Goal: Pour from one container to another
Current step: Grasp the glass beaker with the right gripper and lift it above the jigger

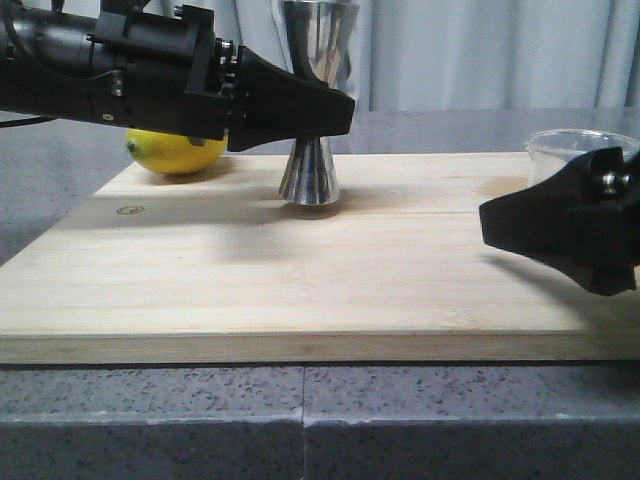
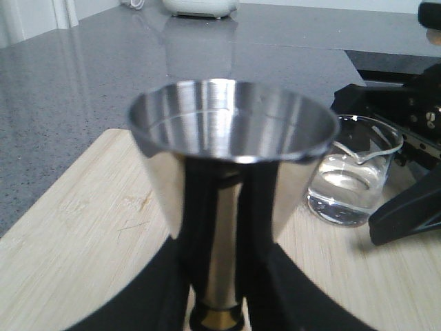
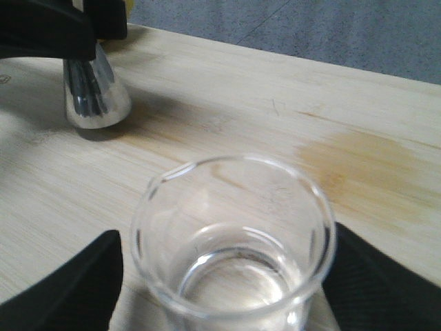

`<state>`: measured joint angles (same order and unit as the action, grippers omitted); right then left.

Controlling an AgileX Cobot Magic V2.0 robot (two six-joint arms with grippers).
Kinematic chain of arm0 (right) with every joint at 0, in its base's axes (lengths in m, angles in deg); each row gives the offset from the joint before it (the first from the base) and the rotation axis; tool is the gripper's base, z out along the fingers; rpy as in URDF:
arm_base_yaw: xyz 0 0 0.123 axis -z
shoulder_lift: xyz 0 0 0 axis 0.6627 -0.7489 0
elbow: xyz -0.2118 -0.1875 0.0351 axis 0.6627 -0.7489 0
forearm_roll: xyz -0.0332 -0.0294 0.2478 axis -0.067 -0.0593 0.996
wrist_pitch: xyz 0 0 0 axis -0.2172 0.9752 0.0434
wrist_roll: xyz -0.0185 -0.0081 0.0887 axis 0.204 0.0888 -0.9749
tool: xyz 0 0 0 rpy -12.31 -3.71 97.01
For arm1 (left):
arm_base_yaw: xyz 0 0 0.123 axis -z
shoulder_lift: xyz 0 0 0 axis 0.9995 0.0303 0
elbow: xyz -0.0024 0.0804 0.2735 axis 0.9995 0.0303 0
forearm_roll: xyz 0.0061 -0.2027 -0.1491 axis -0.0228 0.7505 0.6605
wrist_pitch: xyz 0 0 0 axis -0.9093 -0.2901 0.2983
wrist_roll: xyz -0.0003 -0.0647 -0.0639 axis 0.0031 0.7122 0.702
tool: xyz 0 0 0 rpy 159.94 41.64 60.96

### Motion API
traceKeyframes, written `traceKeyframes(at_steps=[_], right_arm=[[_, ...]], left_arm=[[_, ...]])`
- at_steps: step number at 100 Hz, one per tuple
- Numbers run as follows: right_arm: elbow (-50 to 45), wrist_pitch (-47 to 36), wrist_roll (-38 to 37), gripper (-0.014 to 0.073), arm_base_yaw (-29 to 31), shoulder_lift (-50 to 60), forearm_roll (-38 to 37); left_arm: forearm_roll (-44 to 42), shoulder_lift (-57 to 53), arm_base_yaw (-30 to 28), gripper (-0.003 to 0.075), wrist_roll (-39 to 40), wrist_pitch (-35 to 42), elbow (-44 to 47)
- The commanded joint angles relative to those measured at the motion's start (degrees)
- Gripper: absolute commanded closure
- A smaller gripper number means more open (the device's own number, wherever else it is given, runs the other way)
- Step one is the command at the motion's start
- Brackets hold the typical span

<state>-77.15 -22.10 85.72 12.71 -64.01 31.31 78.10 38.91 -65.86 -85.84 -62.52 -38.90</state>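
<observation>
The right gripper [image 3: 224,276], jaws spread wide, straddles the slick, breakable glass beaker [image 3: 234,241] between them, best clasped mid-wall, while the left gripper [image 2: 217,289] pinches the jigger [image 2: 231,158] at its waist.

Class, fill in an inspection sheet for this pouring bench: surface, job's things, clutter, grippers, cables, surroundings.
Surface: wooden board on a grey speckled counter; a darker stain on the board.
Job's things: steel jigger upright on the board; glass beaker upright, clear liquid inside.
Clutter: lemon behind the left arm.
Grippers: left gripper straddles the jigger's waist; right gripper flanks the beaker, contact unclear.
Cables: a dark cable by the left arm.
Surroundings: pale curtain behind.
</observation>
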Motion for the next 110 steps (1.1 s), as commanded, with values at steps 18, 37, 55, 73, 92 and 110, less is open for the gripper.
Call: traceKeyframes(at_steps=[18, 37, 55, 73, 92, 110], right_arm=[[1.28, -5.16, 0.07, 0.0148, -0.09, 0.41, -0.13], [1.28, -4.94, 0.07, 0.0326, -0.09, 0.41, -0.13], [1.28, -4.25, 0.07, 0.0347, -0.09, 0.41, -0.13], [3.13, -3.86, 0.17, 0.0347, -0.09, 0.53, -0.13], [9.30, 3.10, 2.47, 0.0347, 1.05, 0.53, -0.13], [16.52, 10.73, 2.47, 0.0347, 2.28, 0.53, -3.00]], left_arm=[[4.57, -2.40, 0.36, 0.0607, 0.01, -5.98, -1.67], [4.57, -2.40, 0.36, 0.0607, 0.01, -5.98, -1.67], [4.57, -2.40, 0.36, 0.0607, 0.01, -5.98, -1.67], [4.57, -2.40, 0.36, 0.0607, 0.01, -5.98, -1.67], [4.57, -2.40, 0.36, 0.0607, 0.01, -5.98, -1.67], [4.57, -2.40, 0.36, 0.0607, 0.01, -5.98, -1.67]])
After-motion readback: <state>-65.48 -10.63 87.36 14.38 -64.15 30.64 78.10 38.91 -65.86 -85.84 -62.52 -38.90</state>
